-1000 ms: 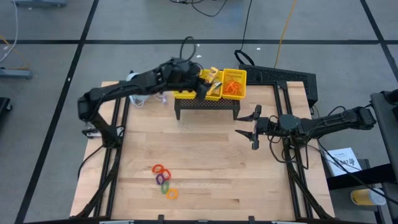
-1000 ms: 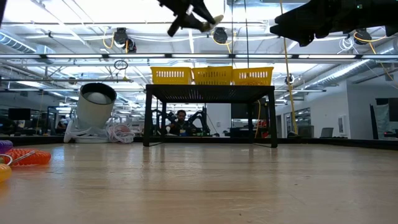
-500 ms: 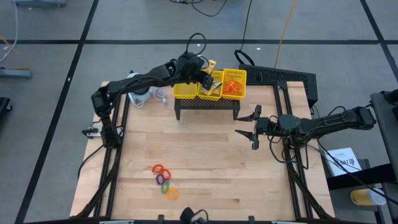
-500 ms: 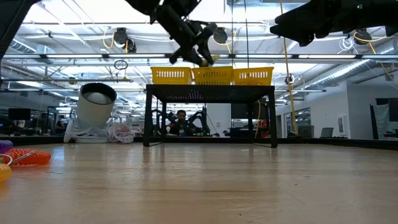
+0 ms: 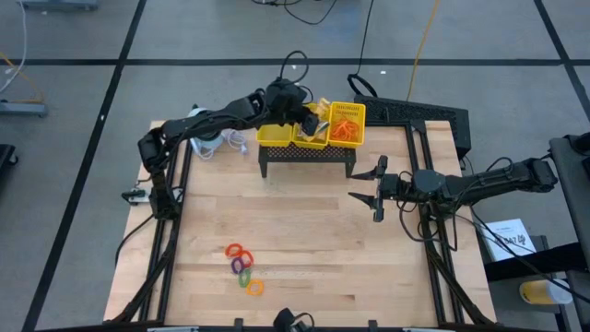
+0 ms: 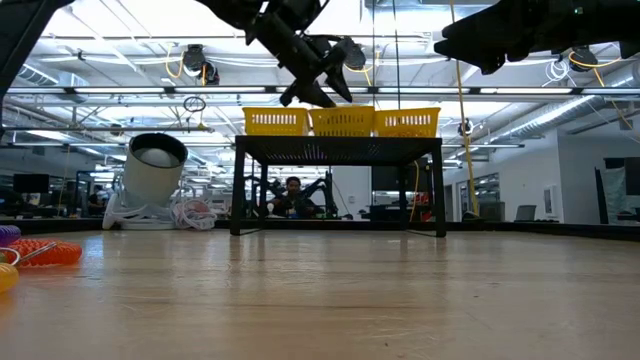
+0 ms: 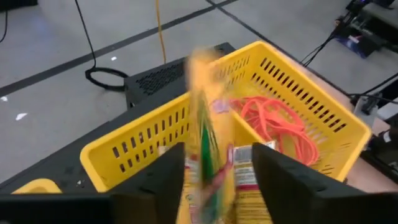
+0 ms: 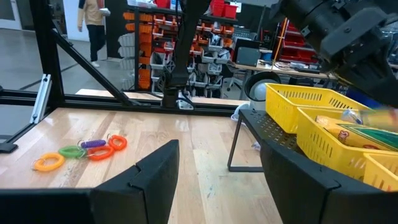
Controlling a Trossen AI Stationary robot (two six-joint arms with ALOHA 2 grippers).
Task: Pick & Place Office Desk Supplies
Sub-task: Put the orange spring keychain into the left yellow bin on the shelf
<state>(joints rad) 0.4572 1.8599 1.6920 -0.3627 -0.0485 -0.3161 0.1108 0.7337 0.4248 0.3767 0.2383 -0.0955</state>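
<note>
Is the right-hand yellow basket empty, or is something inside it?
Not empty: the right yellow basket holds a tangle of orange rubber bands, also seen in the left wrist view.

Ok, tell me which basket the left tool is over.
The middle basket, holding yellow packets: the left tool hangs above it. The right-hand one holds orange rubber bands; the left-hand one looks empty.

Four cameras, three shared yellow baskets [image 5: 312, 126].
Overhead looks straight down; low one sits level with the tabletop [image 6: 320, 300]; the left wrist view hovers close, seemingly above the middle basket.
</note>
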